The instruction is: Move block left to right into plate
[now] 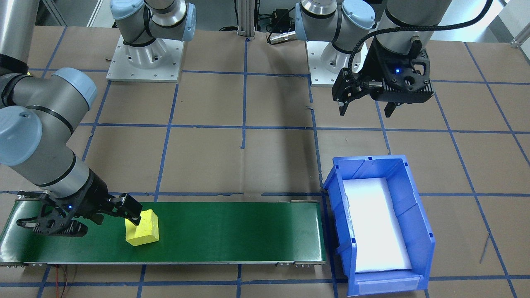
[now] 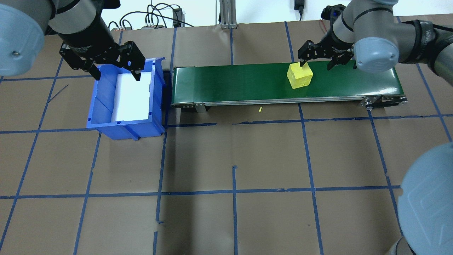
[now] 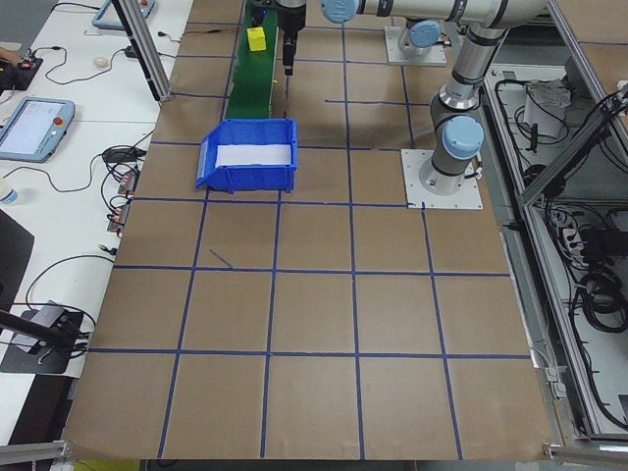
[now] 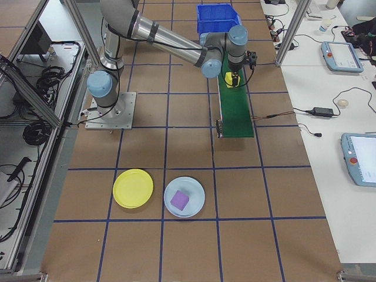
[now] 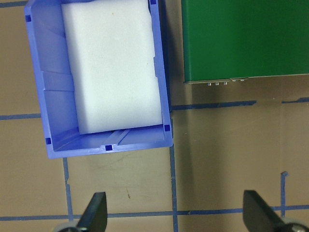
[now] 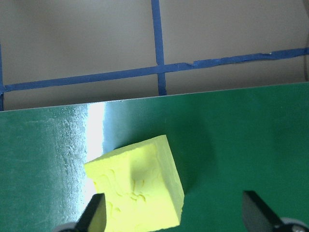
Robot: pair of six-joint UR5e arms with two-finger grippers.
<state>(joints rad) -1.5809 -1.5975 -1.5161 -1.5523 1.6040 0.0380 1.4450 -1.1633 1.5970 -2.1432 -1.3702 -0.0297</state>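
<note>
My left pincer (image 2: 115,71) hangs spread over the blue bin (image 2: 102,117), idle. On the green belt (image 2: 230,83) sits the yellow block (image 2: 299,75) — my right pincer (image 2: 317,61) is spread, one fingertip at its edge, nothing pinched. I judge this the approach: straddle the block squarely, then squeeze. The yellow plate (image 4: 133,188) lies well apart on brown, blue-taped paper.

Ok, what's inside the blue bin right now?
Inside the blue bin, only a white foam pad covering its floor; no block shows in it. The floor under the pad is hidden. The yellow block sits on the green conveyor belt.
</note>
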